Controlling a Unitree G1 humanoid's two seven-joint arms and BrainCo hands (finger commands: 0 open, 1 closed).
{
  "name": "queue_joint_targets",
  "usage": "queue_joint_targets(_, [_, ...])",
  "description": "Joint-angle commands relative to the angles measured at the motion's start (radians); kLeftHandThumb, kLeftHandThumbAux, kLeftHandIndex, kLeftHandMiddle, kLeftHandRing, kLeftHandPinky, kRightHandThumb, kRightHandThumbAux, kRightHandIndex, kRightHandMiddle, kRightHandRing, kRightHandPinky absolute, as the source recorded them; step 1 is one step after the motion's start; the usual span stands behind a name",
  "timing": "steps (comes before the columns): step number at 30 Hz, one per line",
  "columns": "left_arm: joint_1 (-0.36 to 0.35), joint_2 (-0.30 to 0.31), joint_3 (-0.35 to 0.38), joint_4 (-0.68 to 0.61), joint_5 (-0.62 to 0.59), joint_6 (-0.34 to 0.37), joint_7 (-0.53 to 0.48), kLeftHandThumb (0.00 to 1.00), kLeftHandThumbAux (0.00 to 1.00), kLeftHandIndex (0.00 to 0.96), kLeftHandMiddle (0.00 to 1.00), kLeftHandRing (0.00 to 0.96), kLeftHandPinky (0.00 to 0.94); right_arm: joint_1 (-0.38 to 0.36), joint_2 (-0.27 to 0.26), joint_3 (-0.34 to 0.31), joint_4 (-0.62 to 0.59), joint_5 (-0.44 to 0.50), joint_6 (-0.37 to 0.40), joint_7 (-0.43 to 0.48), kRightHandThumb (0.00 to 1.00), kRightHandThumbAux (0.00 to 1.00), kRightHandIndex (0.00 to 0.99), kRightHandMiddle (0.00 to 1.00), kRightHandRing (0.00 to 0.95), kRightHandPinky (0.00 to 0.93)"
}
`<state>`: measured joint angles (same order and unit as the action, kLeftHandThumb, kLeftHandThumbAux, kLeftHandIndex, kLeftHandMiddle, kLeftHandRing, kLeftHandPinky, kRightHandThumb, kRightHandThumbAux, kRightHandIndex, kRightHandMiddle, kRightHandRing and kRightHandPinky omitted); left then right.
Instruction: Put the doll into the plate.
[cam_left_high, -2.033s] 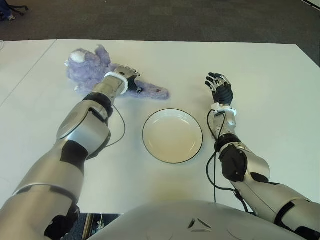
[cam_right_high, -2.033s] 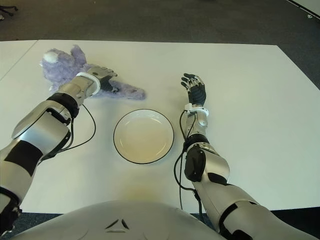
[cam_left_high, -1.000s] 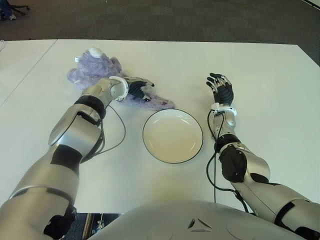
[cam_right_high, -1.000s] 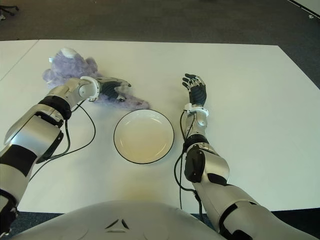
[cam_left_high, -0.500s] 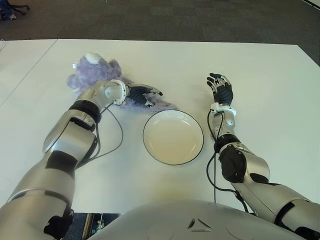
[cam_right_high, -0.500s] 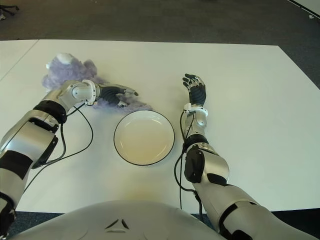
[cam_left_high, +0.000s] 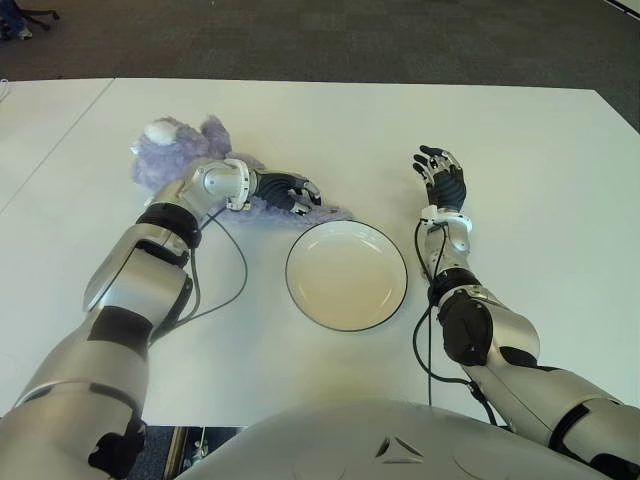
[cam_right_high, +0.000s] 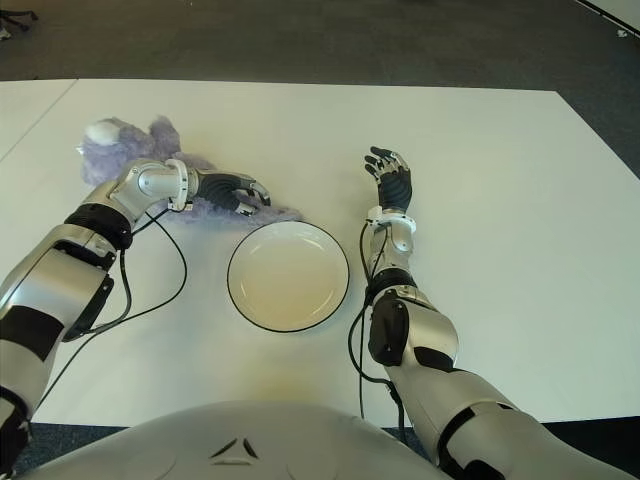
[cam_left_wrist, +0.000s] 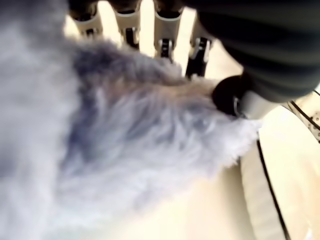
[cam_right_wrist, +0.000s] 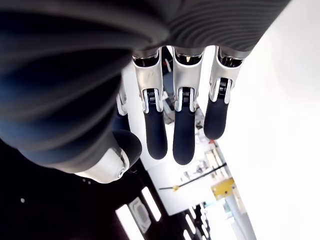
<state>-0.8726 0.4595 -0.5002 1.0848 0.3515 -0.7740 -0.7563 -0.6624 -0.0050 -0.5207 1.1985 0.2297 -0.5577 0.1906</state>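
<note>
The doll (cam_left_high: 185, 155), a purple plush with a white tuft, lies on the white table (cam_left_high: 520, 130) at the far left. My left hand (cam_left_high: 290, 193) is curled on its end nearest the plate. In the left wrist view the fur (cam_left_wrist: 125, 135) sits between the fingers (cam_left_wrist: 165, 45) and the thumb. The white plate (cam_left_high: 346, 275) with a dark rim stands empty at the table's middle, just right of and nearer than that hand. Its edge (cam_left_wrist: 292, 180) shows close to the fur. My right hand (cam_left_high: 441, 178) shows right of the plate, fingers (cam_right_wrist: 182, 130) relaxed and holding nothing.
A black cable (cam_left_high: 235, 270) loops from my left wrist over the table left of the plate. The table's far edge meets dark carpet (cam_left_high: 350, 40). A seam to a second table (cam_left_high: 50, 140) runs at the far left.
My left hand has pulled the doll's near end rightward toward the plate, and its fingers have curled tighter in the last half second. The doll's body has turned. The right hand has stayed still.
</note>
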Motion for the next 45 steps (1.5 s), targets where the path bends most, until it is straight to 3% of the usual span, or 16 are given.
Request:
queue_joint_targets(1, [0.094,0.023,-0.046,-0.082,0.018,0.038,-0.158,0.527,0.448,0.335,0.314,0.284,0.218,0.250,0.073,-0.016,0.144,0.012,0.094,-0.039,0.721,0.735,0.405,0.320,0.342,0.282])
queue_joint_targets(3, [0.099,0.037,-0.041,-0.126,0.009,0.053,-0.180,0.501,0.443,0.309,0.308,0.273,0.188,0.248,0.072,-0.016,0.144,0.011,0.095,-0.041,0.721,0.735,0.405,0.318,0.333,0.258])
queue_joint_targets(10, [0.125,0.040,-0.028,-0.182,0.031,0.108,-0.124,0.470,0.444,0.214,0.286,0.268,0.252,0.251,0.070,-0.009,0.145,0.005,0.092,-0.048,0.723,0.734,0.406,0.322,0.352,0.289])
queue_joint_targets(13, [0.133,0.042,-0.018,-0.200,0.045,0.066,-0.050,0.469,0.456,0.156,0.269,0.294,0.335,0.249,0.070,-0.014,0.144,0.012,0.099,-0.044,0.723,0.735,0.406,0.320,0.342,0.277])
queue_joint_targets(23, [0.161,0.053,0.018,-0.188,0.120,-0.058,0.248,0.410,0.470,0.142,0.270,0.335,0.378,0.249,0.072,-0.008,0.143,0.007,0.097,-0.051,0.723,0.735,0.406,0.307,0.335,0.272])
queue_joint_targets(29, [0.153,0.068,-0.007,-0.135,0.289,-0.068,0.604,0.339,0.481,0.118,0.204,0.246,0.228,0.251,0.070,-0.004,0.144,0.006,0.098,-0.044,0.722,0.734,0.409,0.323,0.325,0.283])
queue_joint_targets(33, [0.138,0.071,-0.031,-0.102,0.358,-0.053,0.747,0.323,0.477,0.120,0.180,0.203,0.173,0.251,0.072,-0.009,0.144,0.015,0.095,-0.040,0.724,0.733,0.412,0.327,0.340,0.312])
queue_joint_targets(38, [0.117,0.080,-0.059,-0.087,0.426,-0.029,0.828,0.331,0.452,0.121,0.140,0.137,0.116,0.251,0.078,-0.012,0.143,0.019,0.085,-0.040,0.725,0.733,0.411,0.324,0.343,0.303])
queue_joint_targets(45, [0.093,0.089,-0.076,-0.056,0.445,-0.026,0.824,0.304,0.441,0.109,0.109,0.093,0.085,0.254,0.078,0.001,0.143,0.006,0.079,-0.051,0.725,0.732,0.413,0.331,0.343,0.307])
